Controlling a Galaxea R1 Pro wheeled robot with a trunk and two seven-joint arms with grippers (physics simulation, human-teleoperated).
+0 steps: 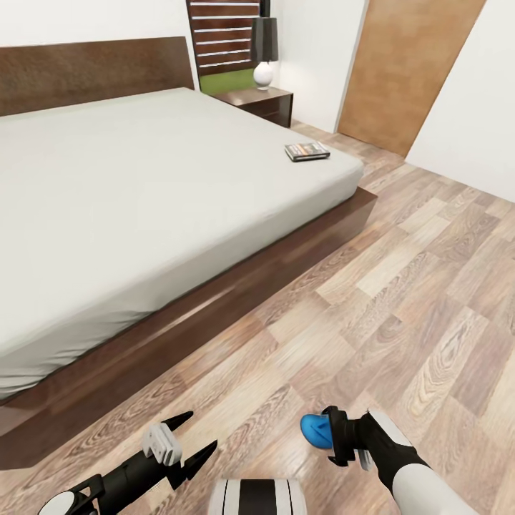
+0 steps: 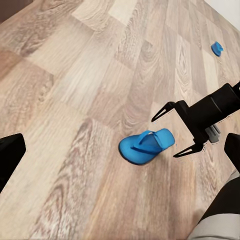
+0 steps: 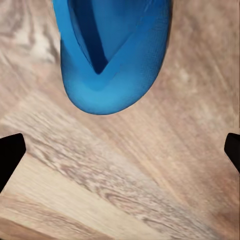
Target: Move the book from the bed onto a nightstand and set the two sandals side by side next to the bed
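Fingers of the right gripper (image 2: pixel 181 129) stand spread wide just above the nearer sandal (image 2: pixel 146 146), which lies flat on the wood-plank floor (image 1: pixel 400 300) with its toe strap up; the jaws are apart and hold nothing. The left gripper (image 1: pixel 192 436), close by on the other side, is likewise open and empty. That flip-flop looks light, thin and bendy, probably foam, so it would likely flex if pinched at one end; a grip across the sole's edges near the middle, or on the strap, seems the surer hold. The second sandal (image 2: pixel 217 48) lies well apart on the floor. Farther off, the book (image 1: pixel 307 151) rests flat near the far corner of the bed (image 1: pixel 143 186): thin and stiff, probably best taken by an overhanging edge. Beyond stands the nightstand (image 1: pixel 268 100) bearing a lamp (image 1: pixel 264 50).
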